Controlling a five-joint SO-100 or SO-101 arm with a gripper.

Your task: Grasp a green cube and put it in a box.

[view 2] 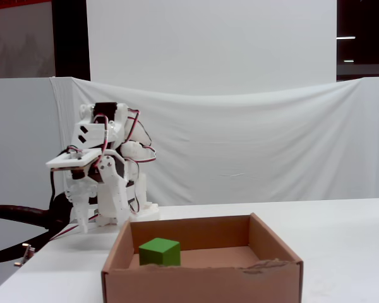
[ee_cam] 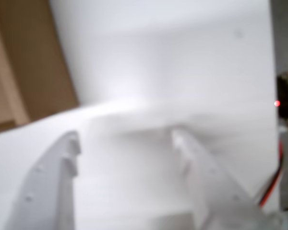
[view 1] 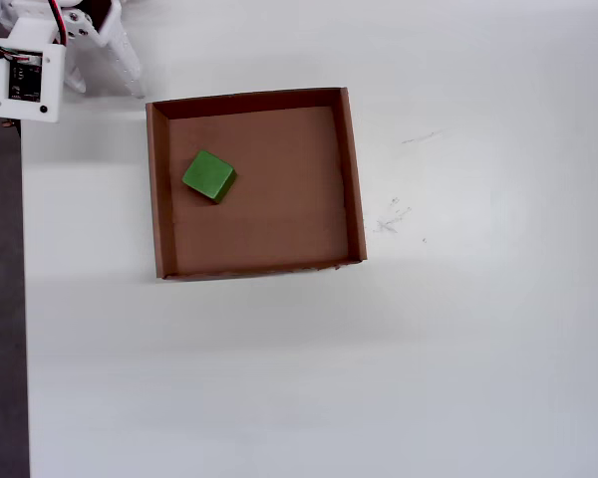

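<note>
The green cube (view 1: 209, 175) lies inside the box (view 1: 351, 169), on its flat bottom near the left wall in the overhead view. The fixed view shows the cube (view 2: 159, 251) behind the box's front wall (view 2: 196, 284). My gripper (view 1: 100, 62) is pulled back at the table's top left corner, apart from the box. In the blurred wrist view the gripper (ee_cam: 126, 136) has its two white fingers part open with nothing between them, over bare white table. A brown part of the box (ee_cam: 33, 62) shows at the left of that view.
The white table ends at a dark strip (view 1: 0, 299) along the left of the overhead view. A white cloth backdrop (view 2: 252, 145) hangs behind the table. A dark curved bar (view 2: 16, 213) sticks out left of the arm's base. Faint marks (view 1: 391, 214) lie right of the box.
</note>
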